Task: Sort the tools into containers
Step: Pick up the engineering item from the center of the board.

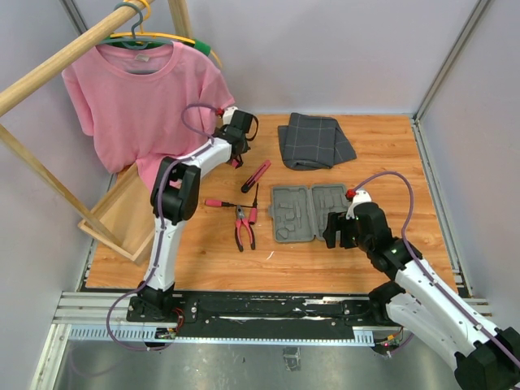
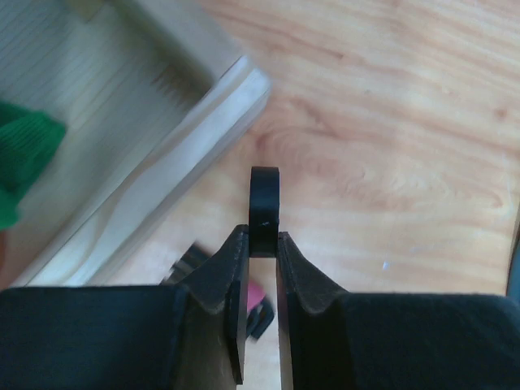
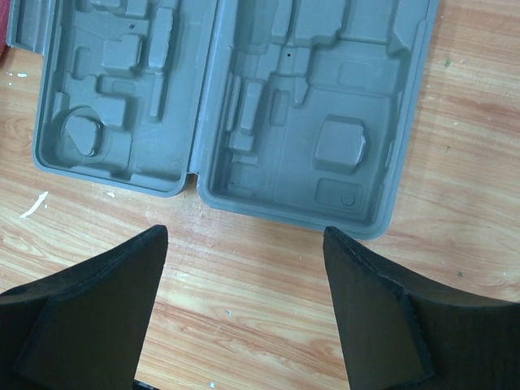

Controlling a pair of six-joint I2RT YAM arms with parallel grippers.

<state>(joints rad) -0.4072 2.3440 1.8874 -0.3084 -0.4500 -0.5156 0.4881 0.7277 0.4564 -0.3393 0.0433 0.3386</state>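
Right gripper [image 3: 244, 236] hangs low over the light wooden tabletop [image 3: 260, 309]. Its jaws are spread wide apart, just short of the near edge of the open grey moulded plastic tool case [image 3: 244, 106]. The tools lie on the wood left of the case. Red-handled pliers [image 1: 244, 229] are nearest, handles toward the near edge. Behind them are two small red-handled screwdrivers. Farther back, a red-and-black utility knife [image 1: 257, 175] lies diagonally. Left gripper [image 2: 262, 240] reaches past it, beside the pale wooden rack base [image 2: 162, 179], jaws pinched onto a small black round-ended piece [image 2: 264, 195]. Cannot tell which tool that piece belongs to. At the back are a folded grey checked cloth [image 1: 314, 140] and a pink T-shirt [image 1: 138, 97] on a hanger.
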